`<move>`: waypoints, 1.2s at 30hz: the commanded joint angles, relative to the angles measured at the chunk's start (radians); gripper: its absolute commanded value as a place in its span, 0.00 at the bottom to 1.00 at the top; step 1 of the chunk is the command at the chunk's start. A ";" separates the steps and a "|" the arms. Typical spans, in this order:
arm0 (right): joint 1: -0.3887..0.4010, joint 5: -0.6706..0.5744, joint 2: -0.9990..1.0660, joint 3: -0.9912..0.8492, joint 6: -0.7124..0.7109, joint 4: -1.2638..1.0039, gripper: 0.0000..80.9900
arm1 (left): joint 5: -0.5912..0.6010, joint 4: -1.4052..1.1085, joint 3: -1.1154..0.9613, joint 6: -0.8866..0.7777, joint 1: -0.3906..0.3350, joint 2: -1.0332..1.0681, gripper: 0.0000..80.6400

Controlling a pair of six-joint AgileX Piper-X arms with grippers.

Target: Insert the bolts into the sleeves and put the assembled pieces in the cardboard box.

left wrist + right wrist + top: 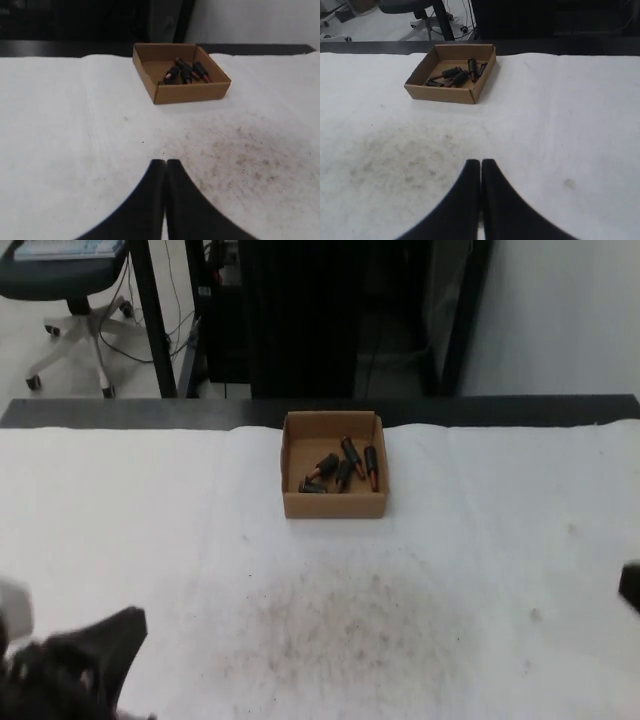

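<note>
The cardboard box (334, 503) sits on the white cloth (150, 510) near the far edge of the bench (100, 412), well apart from both arms. Inside it lie the assembled pieces (343, 468), dark with reddish ends. There are perhaps five, though they overlap too much to count surely. The left gripper (165, 163) hangs low over the cloth with its fingers pressed together and nothing between them. The right gripper (481, 162) is closed the same way. A patch of dark specks (330, 615) spreads on the cloth between the grippers and the box. An office chair (70, 285) stands behind the bench.
</note>
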 commanded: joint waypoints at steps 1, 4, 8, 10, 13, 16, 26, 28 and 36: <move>-0.002 -0.005 -0.016 0.072 -0.003 0.002 0.01 | -0.016 -0.076 0.080 -0.006 -0.001 -0.080 0.00; -0.002 0.036 -0.016 0.110 -0.003 0.003 0.01 | -0.016 -0.084 0.107 -0.006 -0.001 -0.118 0.00; -0.002 0.054 -0.016 0.136 -0.003 -0.001 0.01 | -0.016 -0.076 0.107 -0.006 -0.001 -0.121 0.00; -0.002 0.054 -0.016 0.144 -0.003 -0.009 0.01 | -0.016 -0.079 0.107 -0.008 -0.001 -0.121 0.00; -0.002 0.054 -0.016 0.144 -0.003 -0.008 0.01 | -0.016 -0.079 0.107 -0.008 -0.001 -0.121 0.00; -0.002 0.054 -0.016 0.144 -0.003 -0.012 0.01 | -0.016 -0.079 0.107 -0.008 -0.001 -0.121 0.00; -0.002 0.054 -0.016 0.144 -0.003 -0.012 0.01 | -0.016 -0.074 0.107 -0.008 -0.001 -0.121 0.00; -0.002 0.054 -0.016 0.144 -0.003 -0.012 0.01 | -0.016 -0.058 0.107 -0.008 -0.001 -0.121 0.00; -0.002 0.054 -0.018 0.223 -0.003 -0.101 0.01 | -0.016 0.013 0.107 -0.008 -0.001 -0.121 0.00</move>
